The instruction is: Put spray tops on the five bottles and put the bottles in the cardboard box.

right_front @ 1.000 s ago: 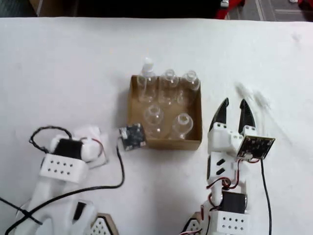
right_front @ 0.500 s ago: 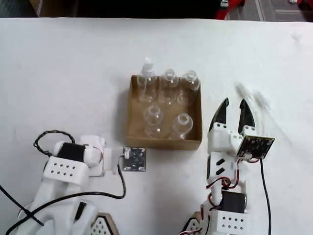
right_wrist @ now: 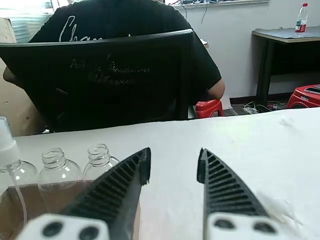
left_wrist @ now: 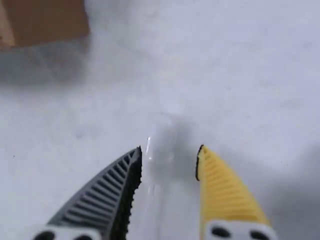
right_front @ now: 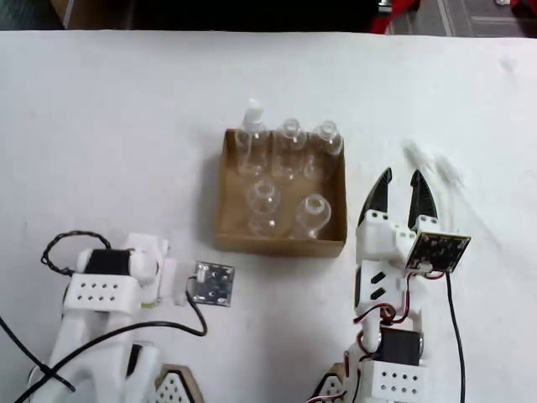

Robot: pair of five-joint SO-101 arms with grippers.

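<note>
The cardboard box (right_front: 220,197) stands mid-table with five clear bottles in it. The back-left bottle (right_front: 252,134) wears a white spray top; the others, such as one at the front (right_front: 311,214), are uncapped. My left arm (right_front: 101,290) is near the front left, short of the box. Its gripper (left_wrist: 169,157) is open over a pale translucent spray top (left_wrist: 161,150) just above the table. My right gripper (right_front: 399,179) stands open to the right of the box, nothing between its fingers (right_wrist: 173,165). Three of the bottles (right_wrist: 54,162) stand beside it.
Loose clear spray tops (right_front: 432,164) lie on the white table just beyond the right gripper. A corner of the box (left_wrist: 42,20) is ahead of the left gripper. Open table stretches to the left of the box and behind it.
My left arm has drawn back from the box's front left corner toward the near left of the table. The right arm and the bottles have not moved.
</note>
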